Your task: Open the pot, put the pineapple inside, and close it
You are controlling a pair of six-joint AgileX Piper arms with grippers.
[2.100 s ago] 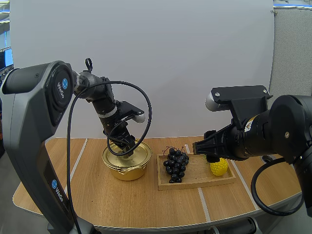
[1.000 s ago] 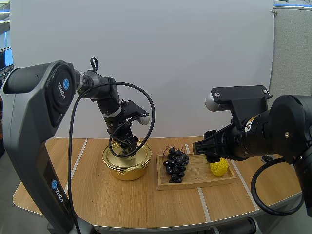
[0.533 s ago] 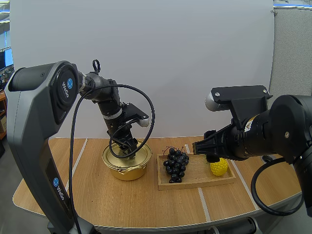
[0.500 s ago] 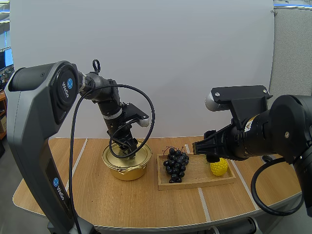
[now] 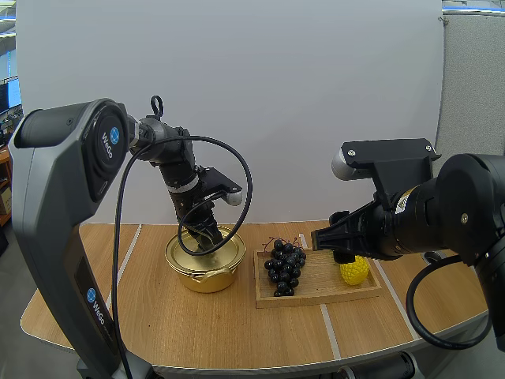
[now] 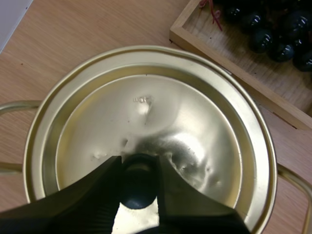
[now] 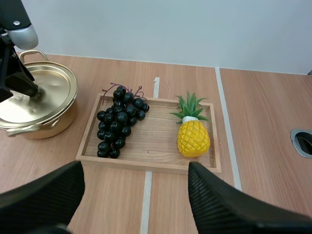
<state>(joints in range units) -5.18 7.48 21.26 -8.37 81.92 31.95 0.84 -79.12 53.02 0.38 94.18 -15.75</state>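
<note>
A gold pot [image 5: 207,268] stands on the table with its lid [image 6: 146,112] on. My left gripper [image 6: 139,168] is down on the lid, its fingers pressed against both sides of the black knob [image 6: 139,187]. In the high view the left gripper [image 5: 203,237] sits over the pot's middle. A yellow pineapple [image 7: 193,136] with green leaves lies at one end of the wooden tray [image 7: 156,144]. My right gripper [image 7: 135,170] hangs open above the table in front of the tray, nothing between its fingers. In the high view the right gripper [image 5: 335,241] hovers just above the pineapple [image 5: 354,270].
A bunch of dark grapes [image 7: 118,122] lies on the tray's end nearest the pot [image 7: 34,105]. The tray [image 5: 316,288] sits close to the right of the pot. A round grey opening [image 7: 302,142] is set in the table beyond the tray.
My left gripper has come down a little onto the lid and its fingers have closed from wide apart onto the knob. The right arm has not moved.
</note>
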